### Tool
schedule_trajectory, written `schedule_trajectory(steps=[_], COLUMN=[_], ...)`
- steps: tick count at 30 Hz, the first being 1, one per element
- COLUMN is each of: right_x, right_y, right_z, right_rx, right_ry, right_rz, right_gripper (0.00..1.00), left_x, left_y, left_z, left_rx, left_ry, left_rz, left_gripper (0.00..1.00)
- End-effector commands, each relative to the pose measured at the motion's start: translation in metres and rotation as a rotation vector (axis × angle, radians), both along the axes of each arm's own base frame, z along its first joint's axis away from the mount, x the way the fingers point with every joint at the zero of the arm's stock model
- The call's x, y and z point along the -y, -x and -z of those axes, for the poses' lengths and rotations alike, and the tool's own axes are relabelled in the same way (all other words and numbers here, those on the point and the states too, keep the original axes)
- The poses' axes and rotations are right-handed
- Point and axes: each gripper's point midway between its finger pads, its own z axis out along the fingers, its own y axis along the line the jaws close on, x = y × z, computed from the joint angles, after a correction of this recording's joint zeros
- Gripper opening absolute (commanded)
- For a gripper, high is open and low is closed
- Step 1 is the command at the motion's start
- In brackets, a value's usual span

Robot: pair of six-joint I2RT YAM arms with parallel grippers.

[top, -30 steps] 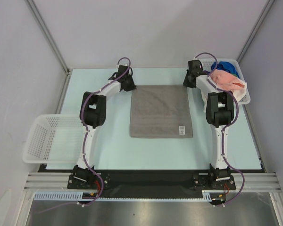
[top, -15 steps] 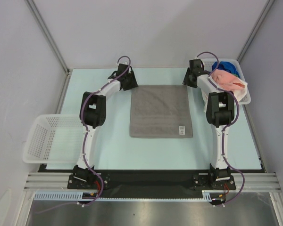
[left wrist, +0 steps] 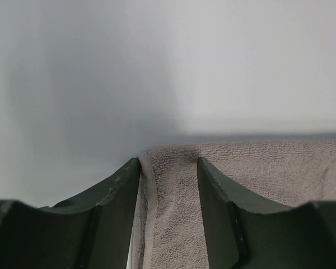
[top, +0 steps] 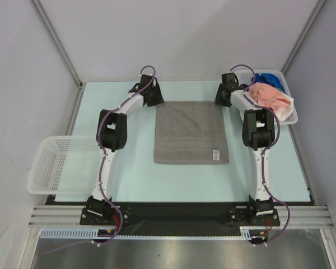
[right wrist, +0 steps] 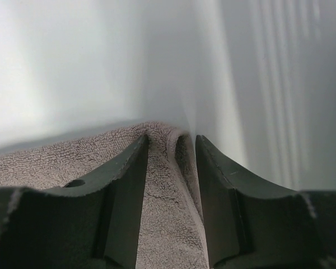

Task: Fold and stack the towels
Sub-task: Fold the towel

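Tabletop (top: 137,179) lies open in front of the grey towel (top: 190,134); left arm (top: 109,134) and right arm (top: 260,129) flank its sides

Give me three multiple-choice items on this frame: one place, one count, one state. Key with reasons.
1. Where is the salmon pink terry-cloth towel?
A. in the white plastic lattice basket at the far right
B. on the grey terry-cloth towel
C. in the left gripper

2. How many white lattice baskets are in the top view?
A. one
B. two
C. three

3. How do the left gripper's jaws stand?
A. apart, astride the grey towel's far-left corner
B. shut on the pink towel
C. out of every view

Key:
1 A, the pink towel is heaped in the right basket beside a blue towel.
2 B, a second basket sits on the left.
3 A, the left wrist view shows a gap between the fingers with grey cloth in it.
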Motion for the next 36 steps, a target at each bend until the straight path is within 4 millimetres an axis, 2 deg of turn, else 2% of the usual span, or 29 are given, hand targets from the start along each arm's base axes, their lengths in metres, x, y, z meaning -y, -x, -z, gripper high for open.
schedule_trajectory(steps=[1,5,7,11,12,13,14,18,19,21,22,23,24,25,26,27,28,29,31,32,33,35,36], right_x=[-0.002,-0.005,-0.007,-0.008,-0.009,-0.011,-0.010,-0.007,-0.007,-0.003,-0.001,0.000,0.003,0.004,0.005,0.007,0.006,0.006,0.006,0.005,0.006,0.007,0.008], right_y=[-0.007,-0.009,-0.009,-0.013,-0.015,-0.016,-0.018,-0.023,-0.023,-0.022,-0.025,-0.018,-0.016,-0.018,-0.010,-0.007,-0.008,0.000,0.004,0.007,0.015,0.022,0.031], right_z=[-0.004,-0.002,-0.002,-0.007,-0.010,-0.014,-0.016,-0.041,-0.051,-0.065,-0.087,-0.083,-0.087,-0.098,-0.103,-0.109,-0.117,-0.120,-0.127,-0.127,-0.126,-0.128,-0.126], right_rx=[0.012,0.010,0.013,0.031,0.039,0.051,0.061,0.123,0.150,0.183,0.236,0.230,0.243,0.281,0.289,0.305,0.336,0.338,0.358,0.358,0.352,0.362,0.364], right_ry=[0.004,0.000,0.000,0.001,-0.001,-0.002,0.000,0.003,0.002,0.002,-0.005,-0.002,-0.002,-0.010,-0.010,-0.014,-0.023,-0.028,-0.034,-0.042,-0.041,-0.050,-0.059], right_rz=[-0.010,-0.015,-0.016,-0.026,-0.030,-0.034,-0.031,-0.021,-0.019,-0.009,0.000,0.003,0.009,0.013,0.017,0.022,0.020,0.022,0.023,0.027,0.029,0.031,0.038], right_gripper=[0.44,0.38,0.32,0.12,0.09,0.02,0.00,0.00,0.00,0.00,0.00,0.00,0.00,0.00,0.00,0.00,0.00,0.00,0.00,0.00,0.00,0.00,0.00], left_x=[-0.003,0.000,0.000,-0.008,-0.008,-0.009,-0.010,-0.009,-0.008,-0.009,-0.007,-0.010,-0.009,-0.010,-0.011,-0.012,-0.013,-0.011,-0.010,-0.010,-0.011,-0.010,-0.010], left_y=[0.001,-0.002,-0.003,-0.010,-0.012,-0.014,-0.016,-0.025,-0.029,-0.027,-0.031,-0.026,-0.029,-0.023,-0.021,-0.021,-0.016,-0.011,-0.007,0.000,0.006,0.016,0.020], left_z=[0.006,0.011,0.011,0.005,-0.001,-0.003,-0.007,-0.033,-0.053,-0.062,-0.091,-0.086,-0.101,-0.097,-0.116,-0.127,-0.119,-0.134,-0.142,-0.130,-0.136,-0.126,-0.139], left_rx=[-0.019,-0.026,-0.026,-0.010,0.001,0.012,0.022,0.091,0.140,0.168,0.243,0.238,0.286,0.281,0.315,0.346,0.333,0.357,0.387,0.362,0.362,0.349,0.382], left_ry=[-0.019,-0.013,-0.016,-0.019,-0.013,-0.007,-0.003,0.013,0.022,0.029,0.043,0.037,0.050,0.049,0.057,0.066,0.067,0.082,0.106,0.107,0.120,0.135,0.157], left_rz=[0.015,0.021,0.022,-0.003,-0.004,-0.005,-0.004,0.006,0.012,0.016,0.018,0.014,0.013,0.019,0.019,0.016,0.017,0.024,0.028,0.031,0.030,0.034,0.034], left_gripper=[0.51,0.42,0.32,0.05,0.01,0.00,0.00,0.00,0.00,0.00,0.00,0.00,0.00,0.00,0.00,0.00,0.00,0.00,0.00,0.00,0.00,0.00,0.00])
